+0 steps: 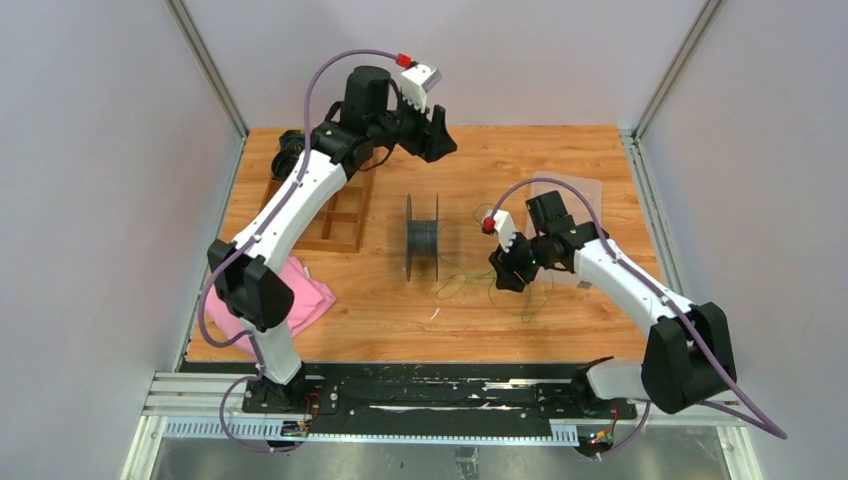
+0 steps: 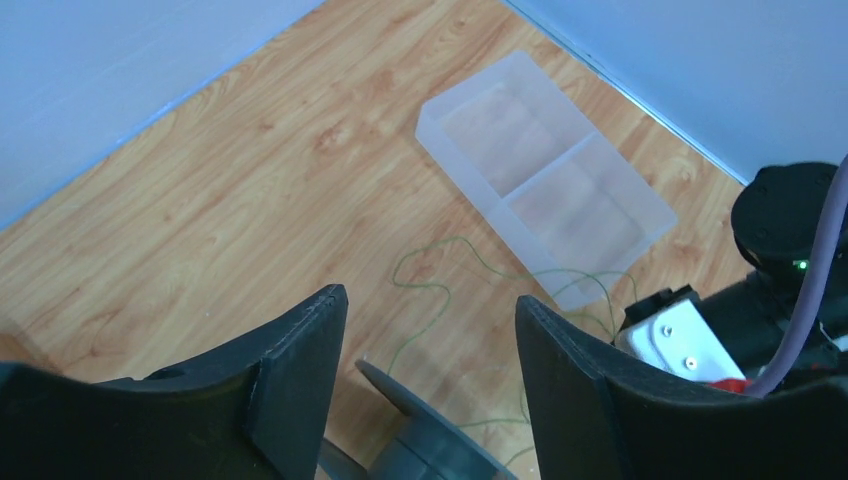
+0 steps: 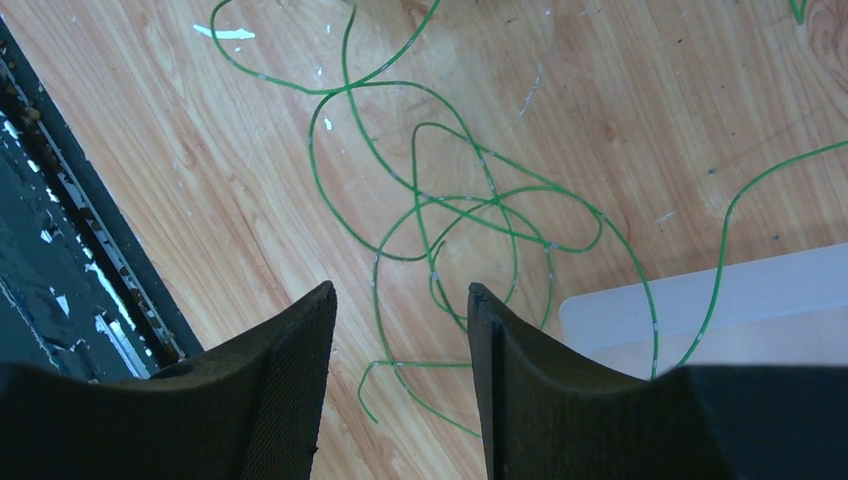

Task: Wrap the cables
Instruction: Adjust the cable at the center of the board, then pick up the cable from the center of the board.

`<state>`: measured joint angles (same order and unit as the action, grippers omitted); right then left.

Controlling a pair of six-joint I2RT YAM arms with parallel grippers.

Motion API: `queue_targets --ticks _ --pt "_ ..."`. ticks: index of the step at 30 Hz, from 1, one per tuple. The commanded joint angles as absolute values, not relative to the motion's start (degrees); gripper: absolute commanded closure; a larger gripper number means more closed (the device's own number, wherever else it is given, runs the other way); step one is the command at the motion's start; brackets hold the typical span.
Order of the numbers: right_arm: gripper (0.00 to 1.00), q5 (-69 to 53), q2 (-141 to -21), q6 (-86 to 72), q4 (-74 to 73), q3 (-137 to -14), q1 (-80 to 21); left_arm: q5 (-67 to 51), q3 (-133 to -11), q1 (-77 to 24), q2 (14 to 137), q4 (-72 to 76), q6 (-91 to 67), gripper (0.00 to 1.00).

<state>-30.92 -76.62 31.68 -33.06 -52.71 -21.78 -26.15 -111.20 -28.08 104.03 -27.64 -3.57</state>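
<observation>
The cables are one thin green wire lying in loose tangled loops on the wooden table, faint in the top view. A dark grey spool stands on its edge mid-table, left of the loops. My right gripper hangs open low over the tangle, with a free wire end lying between its fingers on the table; the top view shows it right of the spool. My left gripper is open and empty, raised above the spool; from above it sits near the table's back.
A clear two-compartment plastic box lies at the back right, its corner beside the tangle. A wooden divided tray and a pink cloth are on the left. The black rail runs along the near edge.
</observation>
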Motion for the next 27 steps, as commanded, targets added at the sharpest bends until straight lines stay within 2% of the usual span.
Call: queue_targets --ticks 1,7,12,21,27 --pt "0.49 -29.67 -71.42 33.05 -32.78 -50.28 -23.85 -27.42 -104.93 -28.32 98.28 -25.19 -1.41 0.32" --pt "0.48 -22.47 -66.64 32.39 -31.28 -47.35 -30.56 -25.21 -96.37 -28.30 90.52 -22.53 2.16 0.25" --pt "0.48 -17.60 -69.80 32.01 -29.36 -47.15 -34.27 -23.00 -90.49 -28.30 84.84 -20.27 4.55 0.16" --pt "0.48 -11.67 -78.71 33.37 -27.61 -50.52 -36.75 -21.01 -87.31 -28.30 80.60 -20.47 7.17 0.13" --pt "0.51 -9.77 -80.37 33.88 -25.45 -51.41 -37.25 -21.02 -85.74 -28.30 79.61 -20.47 7.80 0.13"
